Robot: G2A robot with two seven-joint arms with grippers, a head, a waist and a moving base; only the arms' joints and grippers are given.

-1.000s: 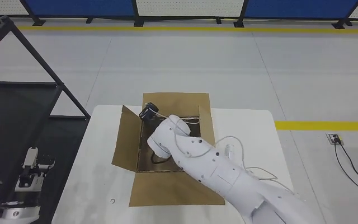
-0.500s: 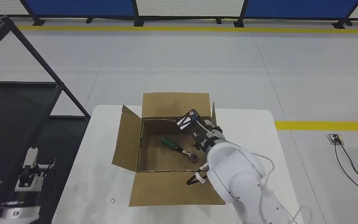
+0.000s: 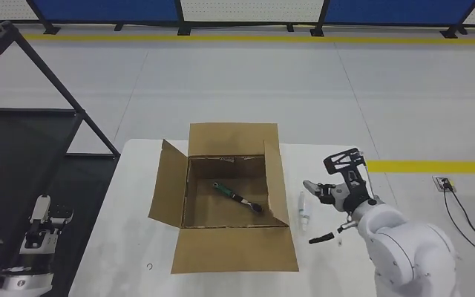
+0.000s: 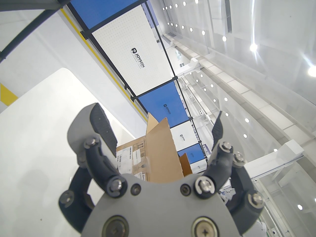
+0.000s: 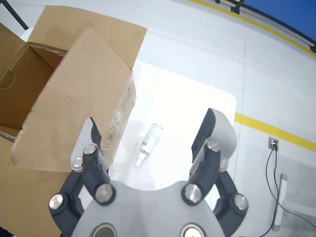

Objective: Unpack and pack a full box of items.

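Box (image 3: 226, 139), brown cardboard, open, all four flaps spread; centre of the top view, on a white desk (image 3: 133, 223).
Contents: one wrench (image 3: 237, 197), green handle, lying diagonally on the box floor.
Still to pack: one small clear bottle (image 3: 302, 208), on its side on the desk just right of the box.
Right gripper (image 3: 317, 211): at the right of the top view, above the bottle; jaws released, spread to either side of it, not touching it.
Left gripper (image 4: 158, 124): jaws released, empty; its own view looks across the desk at the box from outside.

Step in hand, judged: packing, with the bottle next.
- Go down to the bottle with care, so it is not nudged into a roll.
- Keep clear of the box's right flap, which stands up close by.
- Turn the jaws square across the bottle; close near its middle.
- Descend low; the bottle lies flat.

Surface: white, matte, rounded corners.
Room: pale grey floor; yellow line (image 3: 419, 166) at right and along the top edge; blue and white panels (image 3: 252, 9) at the top; black frame (image 3: 44, 82) at left; floor socket (image 3: 443, 183) with cable at far right.
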